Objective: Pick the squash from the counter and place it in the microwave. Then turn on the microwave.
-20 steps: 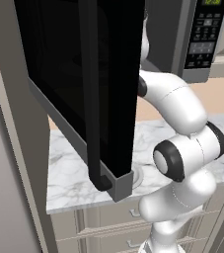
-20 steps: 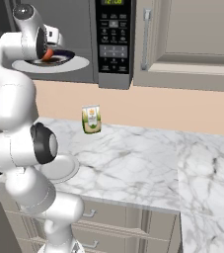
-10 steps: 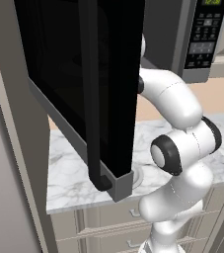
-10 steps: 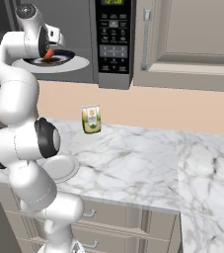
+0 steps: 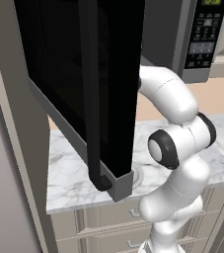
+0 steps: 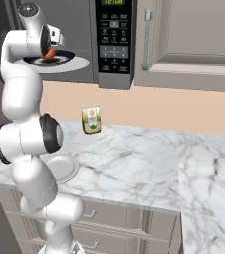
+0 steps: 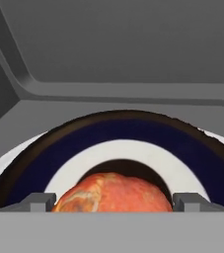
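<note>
The microwave (image 6: 115, 44) hangs with its dark door (image 5: 84, 89) swung wide open. Inside it lies a dark-rimmed turntable plate (image 7: 123, 136), and the orange-red squash (image 7: 111, 190) rests on that plate. My gripper (image 7: 113, 202) reaches into the cavity and is closed on the squash, one fingertip (image 7: 37, 201) on each side of it. From the right base view the hand (image 6: 52, 44) sits just above the squash (image 6: 49, 52) and the plate (image 6: 67, 63). The counter (image 6: 134, 163) lies below.
A green-and-white carton (image 6: 91, 120) stands at the back of the counter under the microwave. A white plate (image 6: 64, 168) lies near the counter's front edge beside my arm. The open door (image 5: 108, 173) juts out over the counter's left end. Closed cabinets (image 6: 193, 30) hang to the right.
The arm's elbow has shifted slightly. The gripper stays closed on the squash on the plate inside the microwave.
</note>
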